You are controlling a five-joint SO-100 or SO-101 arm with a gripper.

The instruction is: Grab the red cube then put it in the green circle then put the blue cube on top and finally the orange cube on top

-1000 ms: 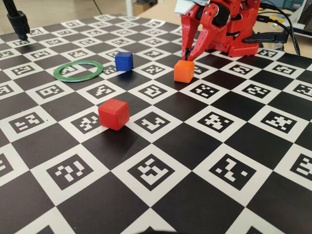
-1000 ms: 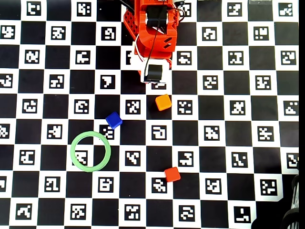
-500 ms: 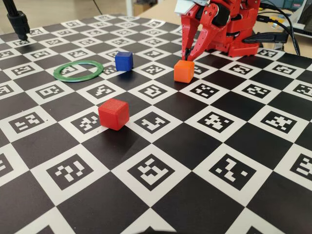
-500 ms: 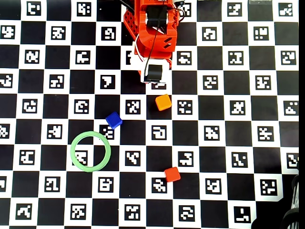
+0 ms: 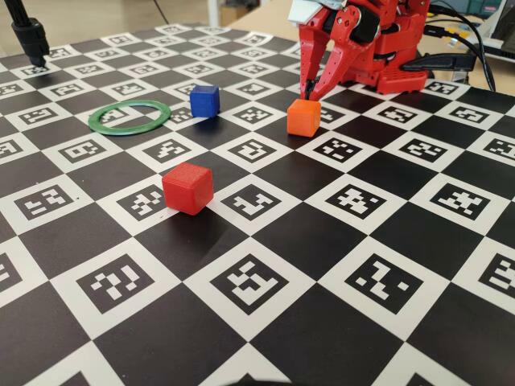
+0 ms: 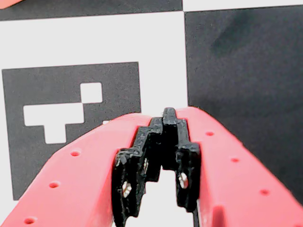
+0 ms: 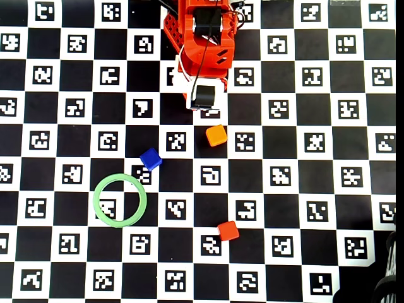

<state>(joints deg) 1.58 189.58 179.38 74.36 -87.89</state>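
The red cube sits alone on the checkered mat, nearest the fixed camera. The green circle lies flat and empty at the left. Just beyond it rests the blue cube. The orange cube stands right in front of my gripper. The gripper points down at the mat close behind the orange cube, apart from it. Its jaws are shut with nothing between them.
The red arm base stands at the mat's far edge with cables behind it. A black stand rises at the far left corner. Another dark object sits at the overhead view's bottom right.
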